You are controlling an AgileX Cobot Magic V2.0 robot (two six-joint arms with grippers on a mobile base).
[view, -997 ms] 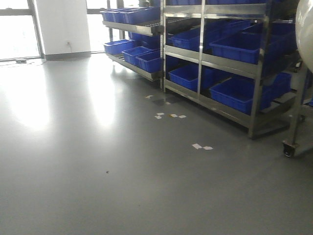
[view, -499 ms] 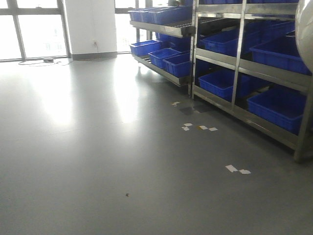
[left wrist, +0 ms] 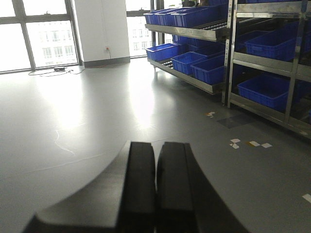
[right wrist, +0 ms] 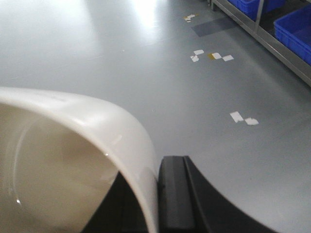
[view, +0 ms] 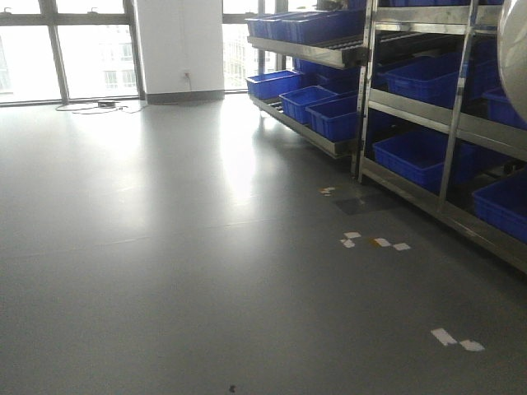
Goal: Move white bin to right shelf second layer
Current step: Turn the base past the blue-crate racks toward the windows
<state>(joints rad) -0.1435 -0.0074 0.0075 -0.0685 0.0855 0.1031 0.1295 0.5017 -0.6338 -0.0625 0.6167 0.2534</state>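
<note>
The white bin [right wrist: 92, 121] fills the lower left of the right wrist view. My right gripper [right wrist: 156, 194] is shut on its wall, one dark finger [right wrist: 172, 194] outside and the other inside. A strip of the same bin [view: 517, 49] shows at the right edge of the front view. My left gripper [left wrist: 156, 174] is shut on nothing above the bare floor. Steel racks stand on the right. The nearer rack's middle level [view: 412, 111] holds blue crates. I cannot tell which level is the right shelf second layer.
Blue crates [view: 416, 156] fill the rack levels, and a second rack [view: 309, 103] runs back toward the windows. White paper scraps [view: 375, 242] lie on the grey floor beside the racks. A cable [view: 90, 107] lies by the far window.
The front view has swung left. The racks have slid toward the right edge, the windows have come into view, and the floor scraps sit lower in the picture.
</note>
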